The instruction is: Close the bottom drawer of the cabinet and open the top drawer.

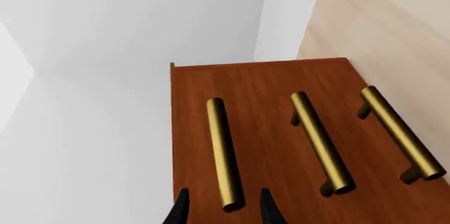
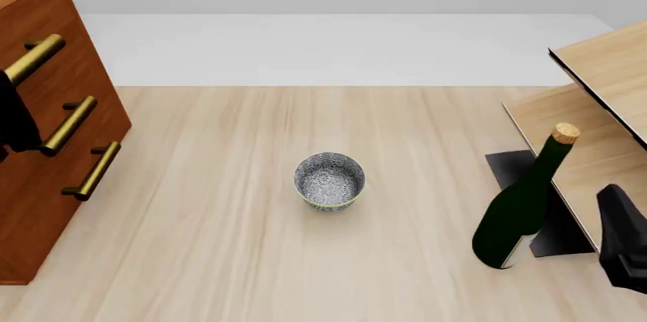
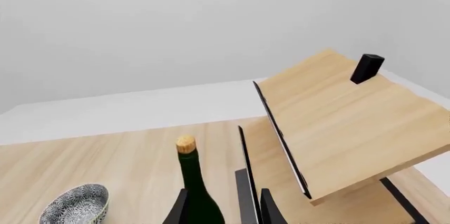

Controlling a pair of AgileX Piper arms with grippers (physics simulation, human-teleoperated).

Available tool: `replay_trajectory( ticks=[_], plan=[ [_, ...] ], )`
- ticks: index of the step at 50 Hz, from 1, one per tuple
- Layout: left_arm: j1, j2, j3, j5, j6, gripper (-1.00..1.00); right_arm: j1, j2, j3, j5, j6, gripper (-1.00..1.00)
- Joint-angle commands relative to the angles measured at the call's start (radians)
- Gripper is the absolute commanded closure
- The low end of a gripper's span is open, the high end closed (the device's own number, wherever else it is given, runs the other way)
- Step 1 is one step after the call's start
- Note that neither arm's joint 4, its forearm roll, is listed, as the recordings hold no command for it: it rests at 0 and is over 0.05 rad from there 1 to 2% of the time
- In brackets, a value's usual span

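The reddish-brown cabinet (image 2: 41,208) stands at the table's left edge and also shows in the left wrist view (image 1: 267,81). All three drawer fronts look flush in one plane. The top drawer's brass handle (image 2: 39,55) (image 1: 223,150) lies between the fingers of my left gripper (image 1: 224,211) (image 2: 15,121), which is open and straddles the handle's near end with gaps on both sides. The bottom drawer's handle (image 2: 96,170) (image 1: 401,132) is free. My right gripper (image 3: 223,211) (image 2: 622,242) is open and empty at the far right, to the right of the bottle.
A patterned bowl (image 2: 329,180) sits mid-table. A dark green corked bottle (image 2: 520,208) (image 3: 193,182) stands at the right, beside a tilted pale wood shelf unit (image 2: 607,110) (image 3: 344,124) with a small black block (image 3: 367,68) on it.
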Motion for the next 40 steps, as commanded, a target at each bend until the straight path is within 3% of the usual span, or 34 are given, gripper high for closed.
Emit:
replay_trajectory(
  ticks=[1, 10, 11, 40],
  plan=[
    [0.008, 0.022, 0.000, -0.021, 0.010, -1.00, -0.002, -0.028, 0.002, 0.026, 0.003, -1.00],
    [0.022, 0.027, 0.041, -0.080, 0.050, -1.00, -0.002, -0.029, 0.003, 0.026, 0.003, -1.00],
    [0.025, 0.027, 0.046, -0.092, 0.056, 1.00, -0.002, -0.029, 0.003, 0.027, 0.002, -1.00],
    [-0.006, 0.027, 0.068, -0.115, 0.063, 1.00, -0.002, -0.007, 0.002, 0.005, 0.000, -1.00]
  ],
)
